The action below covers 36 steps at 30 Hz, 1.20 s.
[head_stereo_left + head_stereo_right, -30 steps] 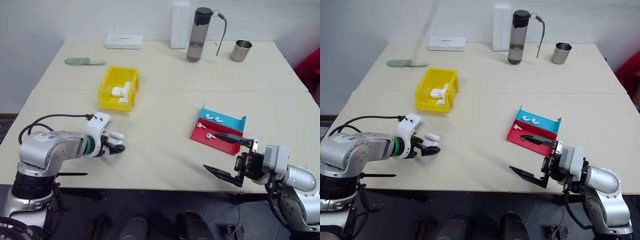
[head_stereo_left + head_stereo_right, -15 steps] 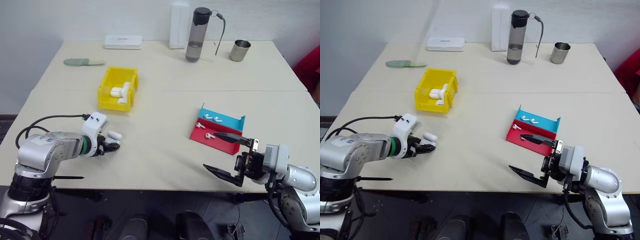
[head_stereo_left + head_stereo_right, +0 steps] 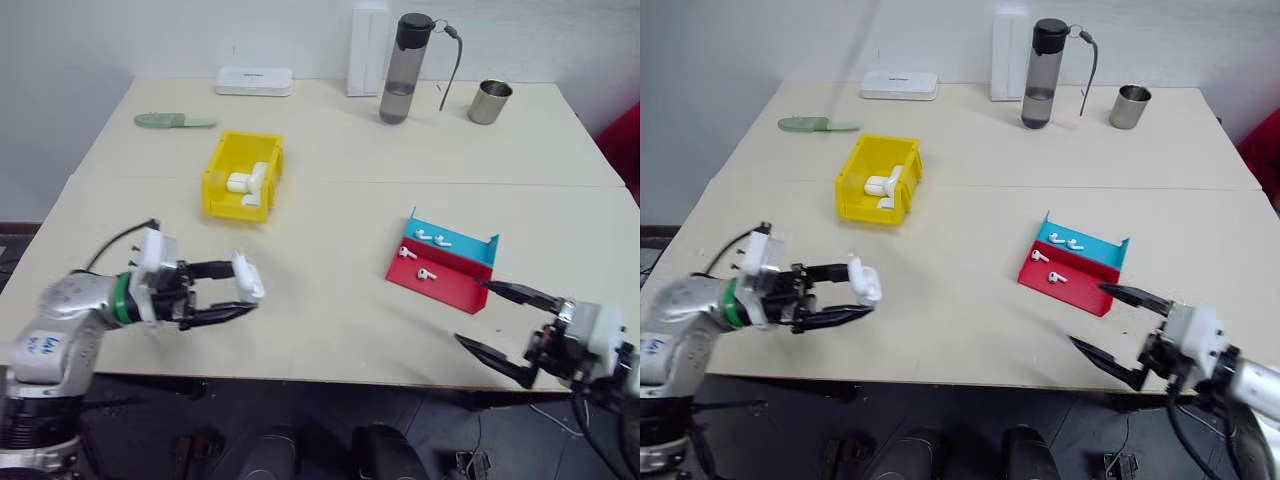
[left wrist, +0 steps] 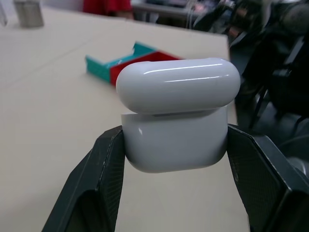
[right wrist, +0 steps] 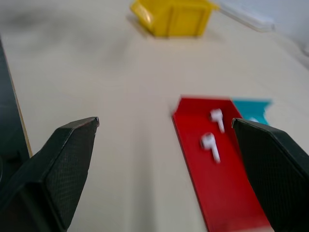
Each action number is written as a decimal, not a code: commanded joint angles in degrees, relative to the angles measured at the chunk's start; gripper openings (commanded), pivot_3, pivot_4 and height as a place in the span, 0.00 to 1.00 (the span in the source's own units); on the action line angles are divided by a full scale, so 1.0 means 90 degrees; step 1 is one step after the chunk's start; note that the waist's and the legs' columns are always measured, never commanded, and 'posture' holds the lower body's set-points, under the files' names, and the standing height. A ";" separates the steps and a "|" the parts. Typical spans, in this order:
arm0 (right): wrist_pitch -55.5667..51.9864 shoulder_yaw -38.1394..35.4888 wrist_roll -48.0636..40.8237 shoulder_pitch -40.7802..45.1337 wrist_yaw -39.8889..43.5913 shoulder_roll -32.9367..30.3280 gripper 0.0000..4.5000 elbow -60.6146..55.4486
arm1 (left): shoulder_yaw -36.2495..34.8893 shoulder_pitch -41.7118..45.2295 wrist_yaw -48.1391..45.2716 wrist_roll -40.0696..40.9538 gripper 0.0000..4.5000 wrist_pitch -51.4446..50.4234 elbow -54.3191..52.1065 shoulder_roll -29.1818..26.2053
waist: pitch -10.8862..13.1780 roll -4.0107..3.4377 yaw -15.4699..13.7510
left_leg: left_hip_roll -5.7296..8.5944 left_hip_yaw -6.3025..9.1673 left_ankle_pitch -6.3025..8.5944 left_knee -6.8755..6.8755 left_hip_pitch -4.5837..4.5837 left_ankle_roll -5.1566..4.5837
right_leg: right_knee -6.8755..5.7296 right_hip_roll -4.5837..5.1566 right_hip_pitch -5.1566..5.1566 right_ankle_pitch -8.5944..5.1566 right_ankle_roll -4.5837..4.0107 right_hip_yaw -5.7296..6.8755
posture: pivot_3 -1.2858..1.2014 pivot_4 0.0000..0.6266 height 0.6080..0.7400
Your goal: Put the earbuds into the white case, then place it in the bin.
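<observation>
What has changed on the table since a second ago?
The left gripper has closed on the white case and lifted it off the table, turning to point sideways toward the tray. The right gripper has drawn back to the right, away from the tray, its fingers wide open as before. The earbuds lie in the red and blue tray as before, and the yellow bin has not moved.

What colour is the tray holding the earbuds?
The tray is red in front, blue behind; the left eye view shows it best.

Left gripper (image 3: 240,295) jaws clamped level; right gripper (image 3: 505,330) jaws spread wide.
</observation>
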<state>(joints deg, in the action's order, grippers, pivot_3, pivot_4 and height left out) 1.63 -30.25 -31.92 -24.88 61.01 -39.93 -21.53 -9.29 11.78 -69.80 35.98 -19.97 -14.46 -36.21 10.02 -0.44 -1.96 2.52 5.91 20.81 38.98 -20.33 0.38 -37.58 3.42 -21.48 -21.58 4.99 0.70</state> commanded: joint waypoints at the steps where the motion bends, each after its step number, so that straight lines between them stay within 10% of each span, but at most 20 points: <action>1: 0.0082 -0.0851 0.0046 -0.0586 -0.0163 0.0168 1.00 0.0233 | 0.0431 0.0023 0.0210 0.0007 0.61 0.0425 -0.0448 0.0513 | 0.0001 0.0003 0.0037 | 0.0000 -0.0003 0.0000 0.0000 0.0001 0.0000 | 0.0000 -0.0001 0.0001 0.0000 0.0000 -0.0002 | 0.52 0.24 1.00; 11: -0.2885 -0.0692 0.0199 0.0061 -0.1955 -0.0979 1.00 -0.1208 | 0.1154 0.0579 0.0253 0.0085 0.61 0.0627 0.0141 0.1503 | -0.0009 -0.0014 0.0247 | -0.0010 -0.0056 -0.0010 0.0005 0.0027 0.0004 | -0.0021 -0.0026 0.0001 0.0000 -0.0001 -0.0061 | 0.52 0.24 1.00; 17: -0.5955 0.1405 -0.1138 0.3071 -0.2544 -0.2499 1.00 -0.1836 | 0.1186 0.0627 -0.0050 0.0023 0.61 0.1142 0.0387 0.1679 | -0.0007 -0.0011 0.0147 | -0.0019 -0.0034 -0.0010 0.0003 0.0015 0.0006 | -0.0018 -0.0034 -0.0013 0.0000 0.0000 -0.0051 | 0.52 0.24 1.00; 21: -0.7684 0.3175 -0.1187 0.5525 -0.3038 -0.2210 1.00 -0.1547 | 0.1118 0.0616 -0.0239 0.0310 0.61 0.1245 0.0363 0.1826 | 0.0000 0.0001 0.0054 | -0.0017 -0.0019 -0.0007 0.0008 -0.0004 0.0006 | 0.0008 -0.0031 -0.0021 0.0000 0.0000 -0.0048 | 0.52 0.24 1.00; 33: -0.7538 0.6331 0.0784 0.7841 -0.2162 -0.2188 1.00 0.0039 | 0.1331 0.0257 -0.0416 -0.0153 0.61 0.1805 0.0292 0.1601 | 0.0001 0.0006 0.0081 | 0.0004 -0.0008 -0.0006 0.0023 -0.0100 0.0003 | -0.0034 -0.0009 -0.0123 0.0003 0.0005 -0.0033 | 0.52 0.24 1.00; 36: -0.7164 0.6599 0.1215 0.8151 -0.1769 -0.2097 0.81 0.0490 | 0.1361 0.0170 -0.0344 -0.0199 0.61 0.1828 0.0196 0.1563 | 0.0001 0.0006 0.0095 | 0.0004 -0.0010 -0.0007 0.0021 -0.0098 0.0004 | -0.0041 -0.0010 -0.0127 0.0003 0.0005 -0.0031 | 0.52 0.24 1.00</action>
<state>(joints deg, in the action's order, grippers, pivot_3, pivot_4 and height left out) -65.10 29.07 -23.38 46.73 43.13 -58.40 -17.82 2.85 13.72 -73.26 34.43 -4.37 -10.47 -21.53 10.02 -0.39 -1.10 2.56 5.81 20.74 39.17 -21.21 0.42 -37.95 3.33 -22.63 -21.56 5.03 0.41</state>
